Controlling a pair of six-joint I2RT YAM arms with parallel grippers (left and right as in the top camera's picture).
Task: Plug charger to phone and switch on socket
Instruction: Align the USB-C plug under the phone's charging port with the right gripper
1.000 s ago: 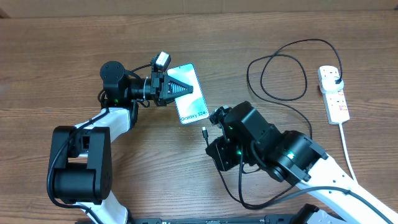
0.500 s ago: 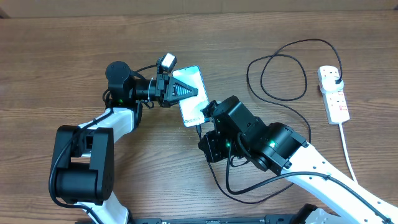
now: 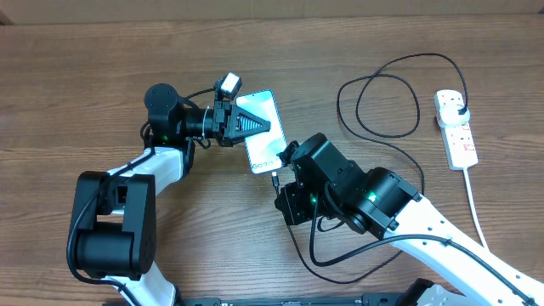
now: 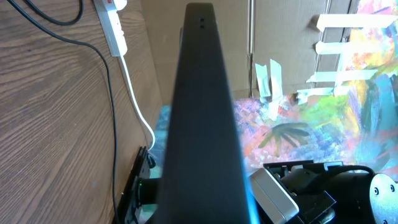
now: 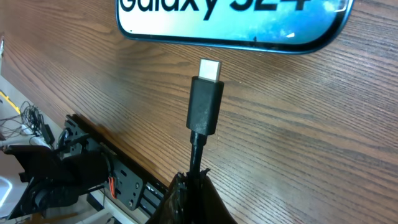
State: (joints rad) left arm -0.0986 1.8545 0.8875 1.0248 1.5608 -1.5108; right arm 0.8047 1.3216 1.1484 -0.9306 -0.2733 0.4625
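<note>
The phone (image 3: 263,129) with a blue-teal lit screen is held tilted by my left gripper (image 3: 252,123), which is shut on its upper part. In the left wrist view the phone's dark edge (image 4: 199,124) fills the middle. My right gripper (image 3: 289,174) is shut on the charger cable just behind its connector tip (image 3: 277,179). In the right wrist view the tip (image 5: 210,68) points at the phone's bottom end (image 5: 236,25), a short gap away. The charger cable (image 3: 378,102) loops to a white plug (image 3: 460,111) in the white socket strip (image 3: 456,129).
The socket strip's thick white cord (image 3: 476,212) runs down the right side of the table. It also shows in the left wrist view (image 4: 134,99). Slack black cable (image 3: 327,255) curls under the right arm near the front edge.
From one second ago, the left gripper carried the phone right and the right gripper brought the connector up to it. In the last half second the connector drew back slightly from the phone's end.
</note>
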